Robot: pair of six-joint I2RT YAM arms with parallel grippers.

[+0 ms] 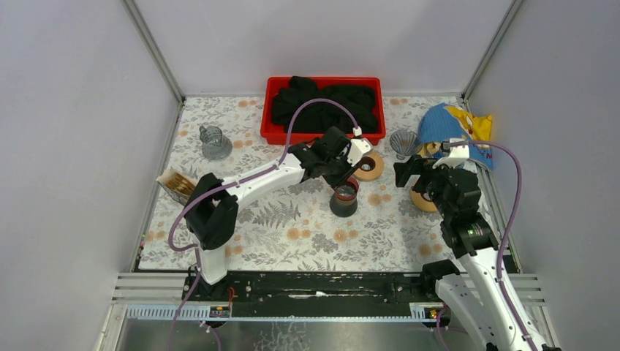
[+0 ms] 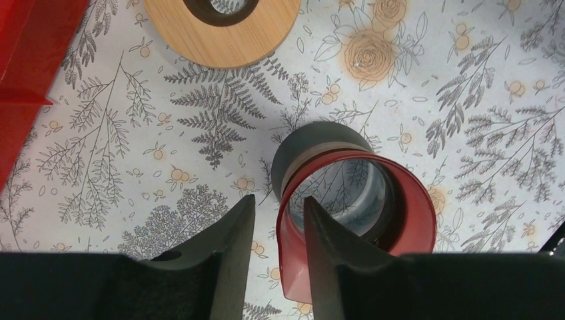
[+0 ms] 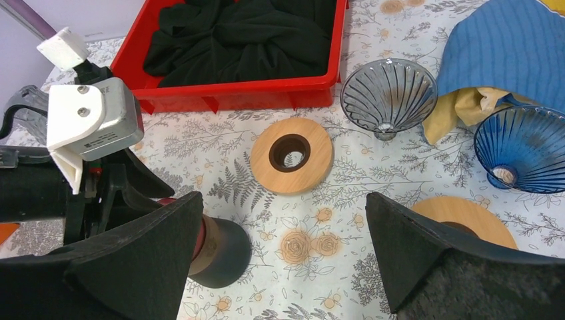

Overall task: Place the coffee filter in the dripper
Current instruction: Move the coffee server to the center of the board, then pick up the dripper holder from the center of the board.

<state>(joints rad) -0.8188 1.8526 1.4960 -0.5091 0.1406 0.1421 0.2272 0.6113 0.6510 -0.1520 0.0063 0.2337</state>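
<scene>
Coffee filter stack (image 1: 175, 185) apparently sits untouched at the counter's left edge. Left fingers (image 2: 220, 267) straddle the red cup rim (image 2: 413, 200), slightly apart; right fingers (image 3: 426, 260) are spread wide and empty. Recommend seating squarely on the rim before any lift.

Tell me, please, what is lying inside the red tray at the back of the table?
A crumpled black cloth fills the red tray almost completely. Anything beneath the cloth, and most of the tray's floor, is covered and cannot be seen.
</scene>
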